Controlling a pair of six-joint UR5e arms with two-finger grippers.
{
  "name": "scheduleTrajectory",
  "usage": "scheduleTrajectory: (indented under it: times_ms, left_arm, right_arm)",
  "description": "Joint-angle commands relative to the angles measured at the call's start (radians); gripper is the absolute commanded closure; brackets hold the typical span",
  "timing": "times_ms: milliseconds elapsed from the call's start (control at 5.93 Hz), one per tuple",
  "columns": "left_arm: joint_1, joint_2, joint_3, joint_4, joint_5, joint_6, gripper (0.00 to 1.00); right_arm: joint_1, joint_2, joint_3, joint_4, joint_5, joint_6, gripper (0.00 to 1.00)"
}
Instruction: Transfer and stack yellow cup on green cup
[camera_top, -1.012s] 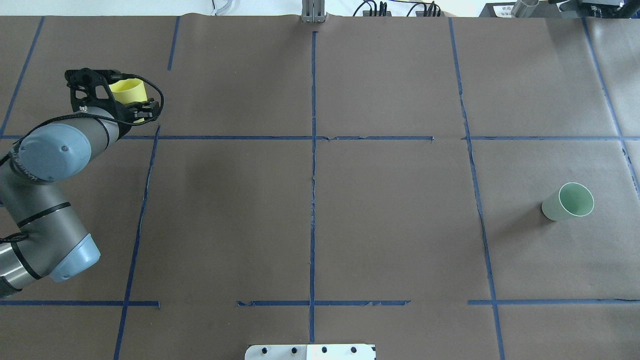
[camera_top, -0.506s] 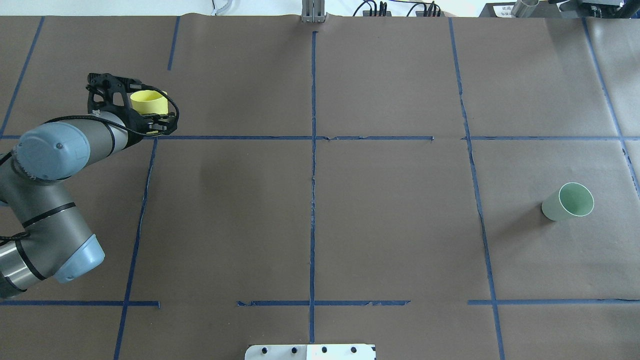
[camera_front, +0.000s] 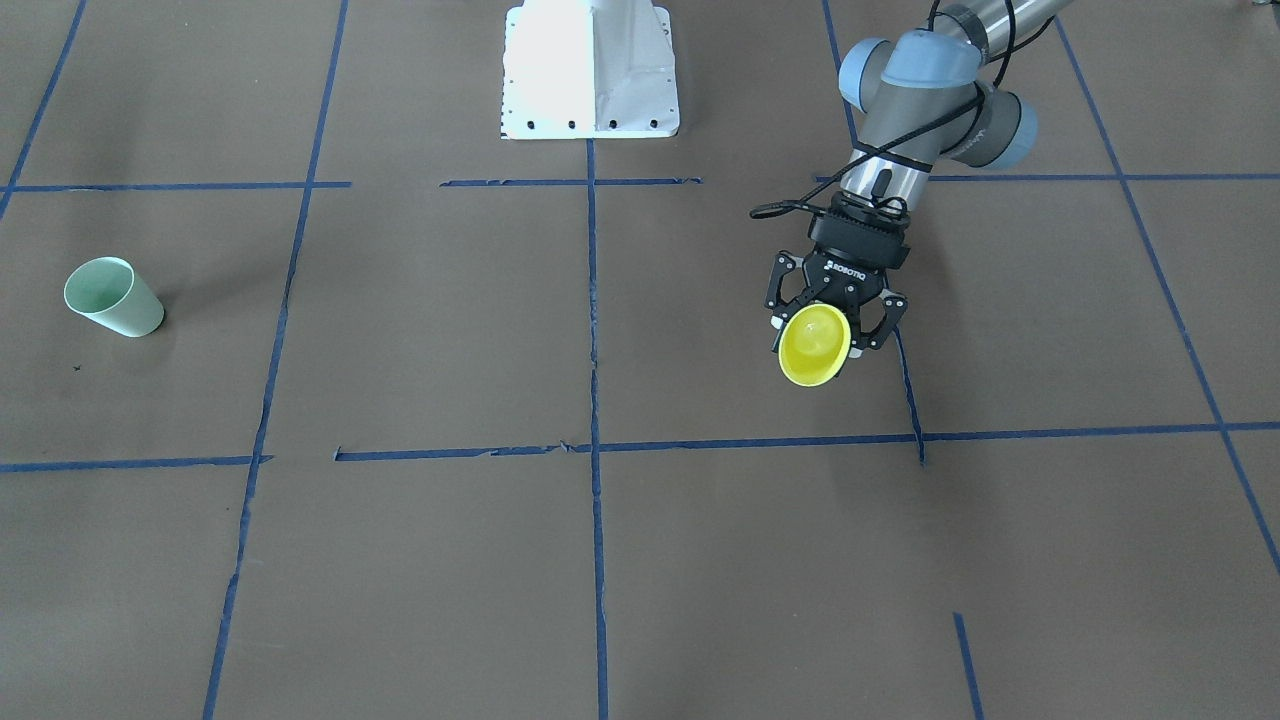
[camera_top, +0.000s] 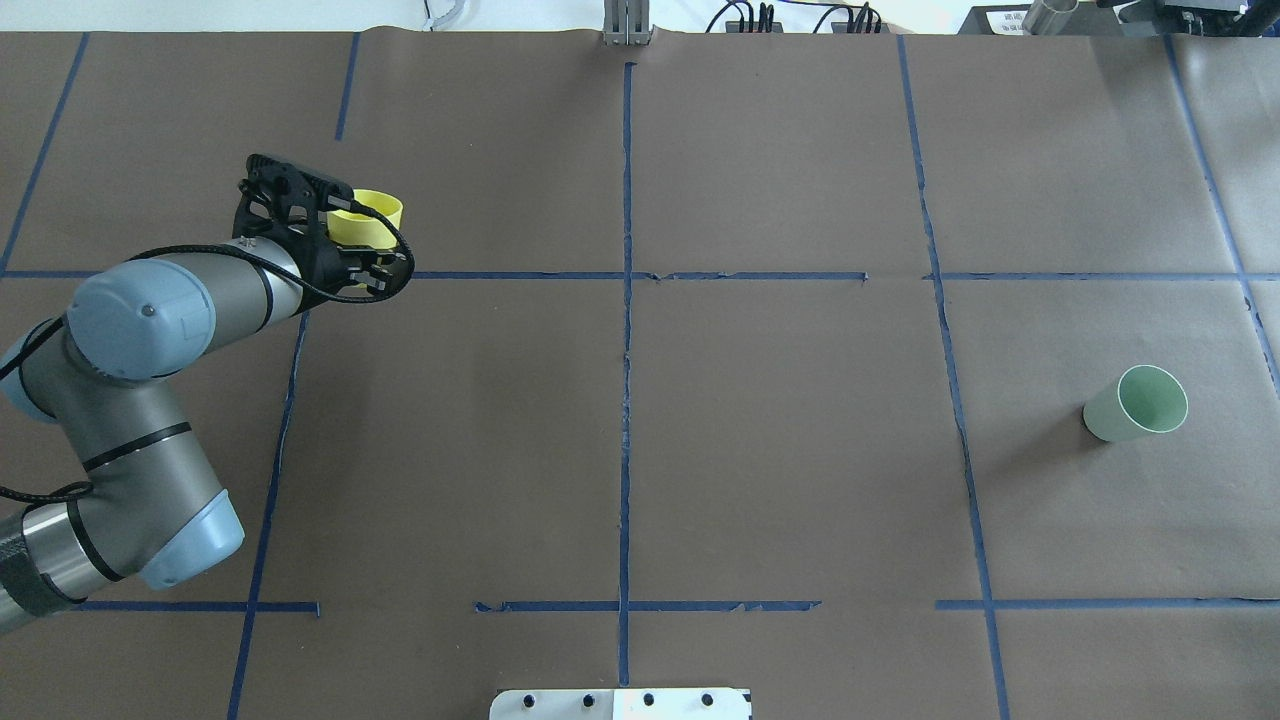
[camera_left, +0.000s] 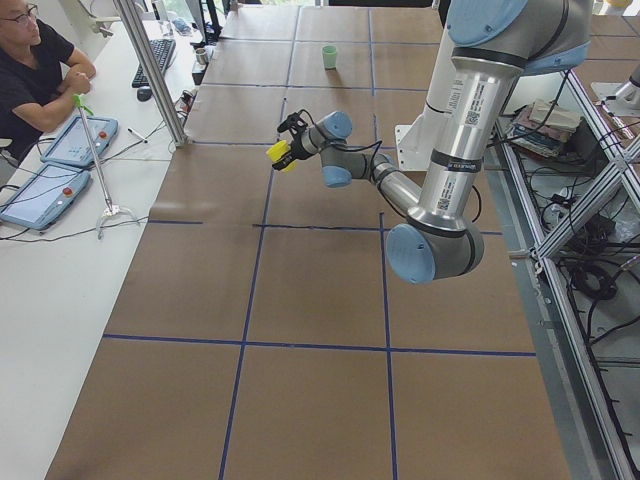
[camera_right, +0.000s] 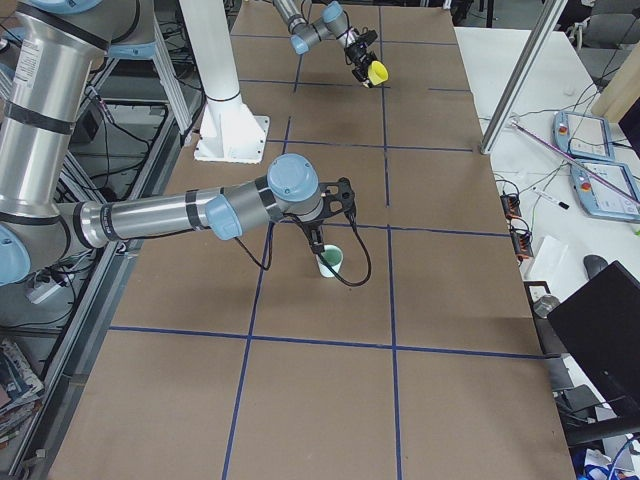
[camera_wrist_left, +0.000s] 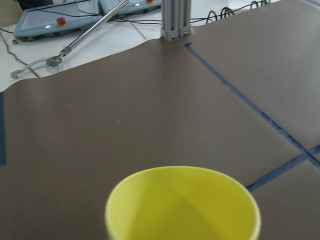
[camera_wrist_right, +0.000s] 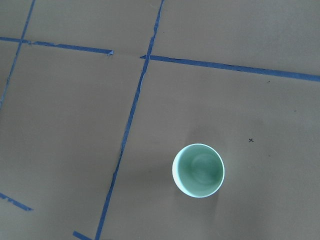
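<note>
Upper left of the overhead frame: fingers (camera_top: 372, 270) of the left gripper (camera_top: 352, 235) clamp the yellow cup (camera_top: 366, 218), tilted, above the table (camera_top: 700, 450). At mid-right the green cup (camera_top: 1137, 404) stands upright, well apart. Over it hangs the right gripper (camera_right: 318, 240); fingers wide open.

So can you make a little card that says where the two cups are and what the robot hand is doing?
small bright yellow plastic cup: lifted, tilted, in the left gripper
left gripper: shut on that cup
small pale green plastic cup: upright and empty on the brown table, far across
stacked: not yet
</note>
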Motion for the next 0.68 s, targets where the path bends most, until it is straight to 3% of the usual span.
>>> scheduleTrajectory:
  times_ms: [0, 338, 506]
  left_arm:
    - [0.061, -0.057, 0.026, -0.079, 0.016, 0.09, 0.98]
    - [0.127, -0.167, 0.04, -0.119, 0.06, 0.084, 0.96]
    - [0.181, -0.171, 0.044, -0.154, 0.159, 0.082, 0.96]
  right_arm:
    - [-0.065, 0.097, -0.003, 0.014, -0.032, 0.14, 0.0]
    - [-0.241, 0.31, -0.009, 0.011, -0.149, 0.47, 0.0]
    - [-0.329, 0.398, -0.019, 0.007, -0.227, 0.606, 0.0]
